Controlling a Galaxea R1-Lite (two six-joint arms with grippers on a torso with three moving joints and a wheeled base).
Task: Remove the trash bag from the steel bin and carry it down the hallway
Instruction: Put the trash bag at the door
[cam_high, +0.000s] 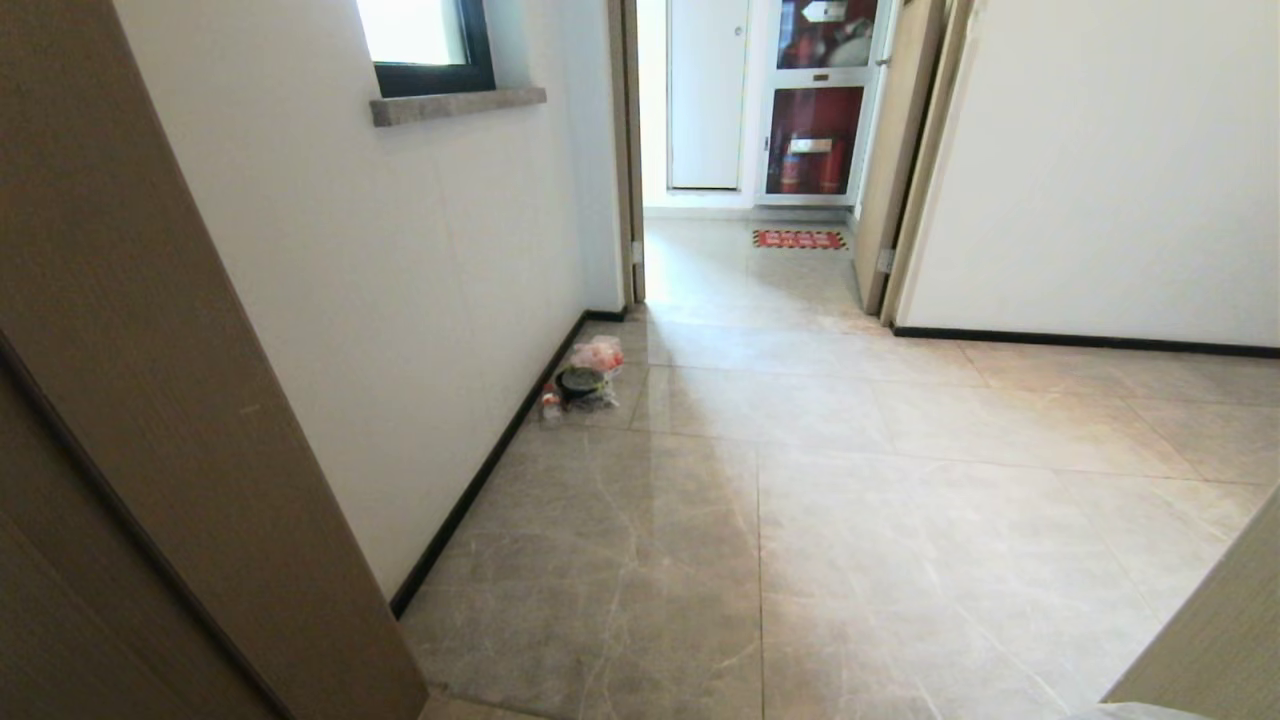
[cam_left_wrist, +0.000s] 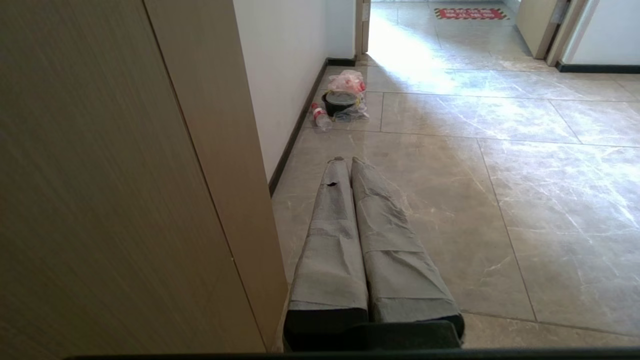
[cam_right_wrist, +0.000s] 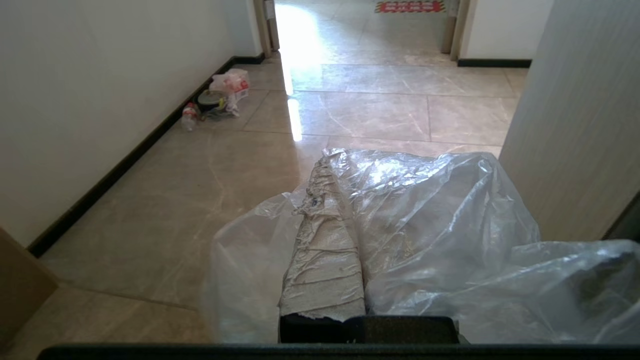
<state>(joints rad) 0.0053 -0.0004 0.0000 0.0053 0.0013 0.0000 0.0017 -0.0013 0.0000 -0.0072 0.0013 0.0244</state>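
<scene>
Right claw (cam_right_wrist: 345, 170) has its two wrapped fingers pressed together on the trash bag (cam_right_wrist: 440, 210), and the clear film billows loosely over and beside them rather than hanging in a neat bunch. Left claw (cam_left_wrist: 347, 161) is also closed, holding nothing, and points out low along the floor just beside a tan door frame (cam_left_wrist: 200, 150). No steel bin shows in any view, so the bag looks to be already out and in the carrying stage.

The grip seems to catch only a thin fold of slippery film, so a jolt of the base could let it slide free. Loose plastic trails toward the panel on the robot's right (cam_right_wrist: 575, 125) and could snag there in passing. The left claw sits close enough to the door frame that a turn to that side risks a scrape.

Farther along the hallway floor (cam_high: 850, 520), a small heap of litter (cam_high: 585, 378) with a dark round container, a pink-printed bag and a little bottle lies against the left wall's baseboard; hugging that wall could run it over. Beyond, the doorway (cam_high: 745, 250) narrows the path before a red mat (cam_high: 799, 239).
</scene>
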